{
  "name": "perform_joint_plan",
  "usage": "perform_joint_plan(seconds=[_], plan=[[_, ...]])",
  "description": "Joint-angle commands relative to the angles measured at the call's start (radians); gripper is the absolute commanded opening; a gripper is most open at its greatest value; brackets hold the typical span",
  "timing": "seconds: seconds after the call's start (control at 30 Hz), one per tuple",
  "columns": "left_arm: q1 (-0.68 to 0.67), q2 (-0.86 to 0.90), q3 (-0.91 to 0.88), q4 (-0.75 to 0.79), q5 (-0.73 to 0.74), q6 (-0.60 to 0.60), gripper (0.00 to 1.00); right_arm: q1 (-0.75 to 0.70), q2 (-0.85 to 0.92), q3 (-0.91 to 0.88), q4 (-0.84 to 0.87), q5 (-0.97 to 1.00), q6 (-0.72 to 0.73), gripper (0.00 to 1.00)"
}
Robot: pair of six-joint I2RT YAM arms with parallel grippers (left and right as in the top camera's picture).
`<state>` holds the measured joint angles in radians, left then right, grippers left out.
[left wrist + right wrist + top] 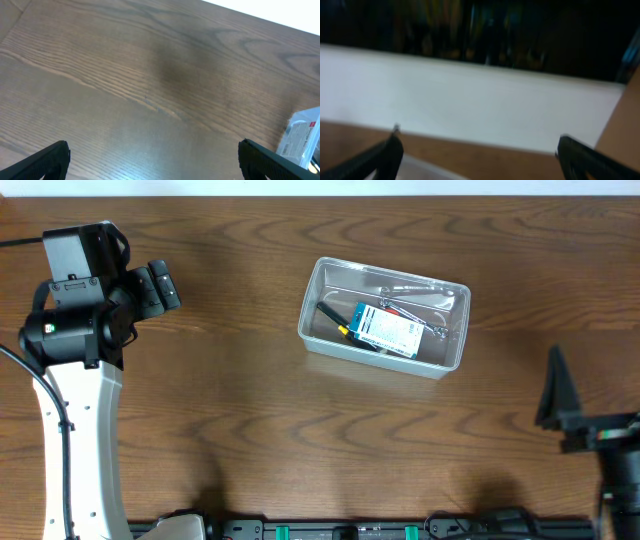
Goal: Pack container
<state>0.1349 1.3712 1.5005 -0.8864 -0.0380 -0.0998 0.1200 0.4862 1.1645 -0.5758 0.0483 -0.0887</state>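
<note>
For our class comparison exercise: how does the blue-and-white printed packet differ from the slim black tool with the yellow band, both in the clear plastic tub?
The blue-and-white printed packet is broad, flat and rectangular; the slim black tool with the yellow band is a narrow stick. The packet lies mid-tub; the tool lies nearer one end. Both rest inside the clear plastic rectangular container.

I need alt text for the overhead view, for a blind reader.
A clear container sits on a wooden table, holding a blue-and-white packet and small tools. The left arm stands far left and the right arm at lower right, both apart from it.
</note>
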Motion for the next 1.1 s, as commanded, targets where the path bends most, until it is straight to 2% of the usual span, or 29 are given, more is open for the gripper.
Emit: perform_joint_plan(seconds=[0.0,0.13,0.3,0.53,0.8,1.07], plan=[[0.001,0.001,0.015,0.0,-0.016,0.014,0.98,-0.046,-0.121,-0.218,0.129,-0.042,0.007,0.99],[0.002,0.001,0.015,0.0,-0.016,0.013,0.98,-0.08,-0.223,-0.439,0.28,-0.042,0.068,0.99],[0.002,0.001,0.015,0.0,-0.016,0.013,0.98,-0.116,-0.267,-0.645,0.35,-0.062,0.212,0.99],[0.002,0.001,0.015,0.0,-0.016,0.014,0.98,-0.128,-0.359,-0.9,0.53,-0.136,0.223,0.99],[0.001,0.001,0.015,0.0,-0.016,0.013,0.98,-0.128,-0.482,-1.049,0.566,-0.135,0.222,0.99],[0.002,0.001,0.015,0.0,-0.016,0.013,0.98,-0.128,-0.481,-1.11,0.567,-0.155,0.221,0.99]])
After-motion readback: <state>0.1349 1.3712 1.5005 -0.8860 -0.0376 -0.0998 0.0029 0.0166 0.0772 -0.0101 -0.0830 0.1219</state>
